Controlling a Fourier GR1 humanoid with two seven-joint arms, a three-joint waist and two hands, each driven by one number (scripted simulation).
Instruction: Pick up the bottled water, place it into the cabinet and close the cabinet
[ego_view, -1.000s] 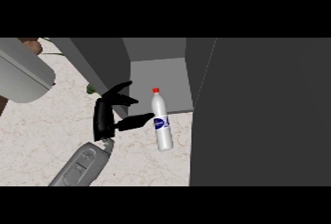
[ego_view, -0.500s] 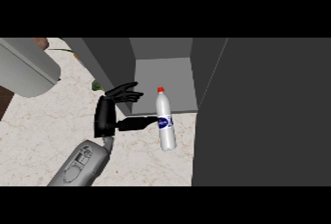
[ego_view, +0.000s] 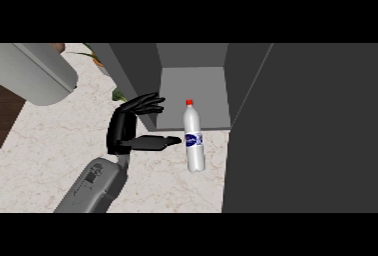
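One hand (ego_view: 125, 134) waits just left of the bottled water (ego_view: 194, 140), fingers spread, thumb nearly touching it, holding nothing. The bottle stands on the table (ego_view: 66, 135) before the open cabinet (ego_view: 193, 90). Grasping, placing, closing all remain.

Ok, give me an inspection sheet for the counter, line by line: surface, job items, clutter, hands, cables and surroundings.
Surface: pale marbled counter, mostly bare where visible.
Job's things: bottled water, red cap on top, standing upright on the counter in front of the open cabinet; not yet inside. Dark cabinet door stands open at the view's right.
Clutter: a plant and a green item on the counter, left of the cabinet.
Hands: left hand beside the bottle, fingers spread, thumb tip at the bottle's label; contact cannot be told. Right hand not in view.
Cables: nothing seen.
Surroundings: grey rounded object at upper left; green plant leaves behind the cabinet's left side.
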